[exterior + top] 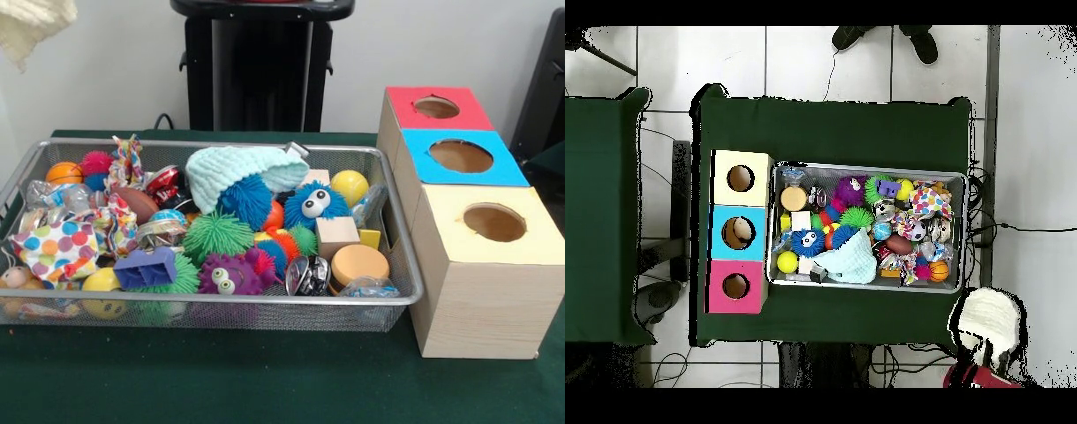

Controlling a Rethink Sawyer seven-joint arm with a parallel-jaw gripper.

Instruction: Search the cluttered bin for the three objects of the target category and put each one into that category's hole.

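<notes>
**Gripper out of the front view, bin full**

The gripper showed only in the overhead view, at the bottom right, nearly closed and holding a cream knit thing. The cream knit thing point(31, 26) hung at the top left corner of the front view.

The wire bin point(221, 300) sat on the green table point(265, 380), heaped with toys. A mint knit hat point(229, 168) lay at the far middle, over a blue spiky ball point(245, 201). Right of it sat a blue furry ball with eyes point(313, 205), then a yellow ball point(350, 185). A wooden cube point(336, 234) and a tan disc point(357, 262) lay at the near right. A purple spiky toy with eyes point(225, 276) rested against the near wall, and a polka-dot cloth point(57, 247) at the left.

Just right of the bin stood three boxes in a row, each with a round hole on top: red box point(402, 102) farthest, blue box point(508, 168) between, yellow box point(485, 300) nearest.
</notes>
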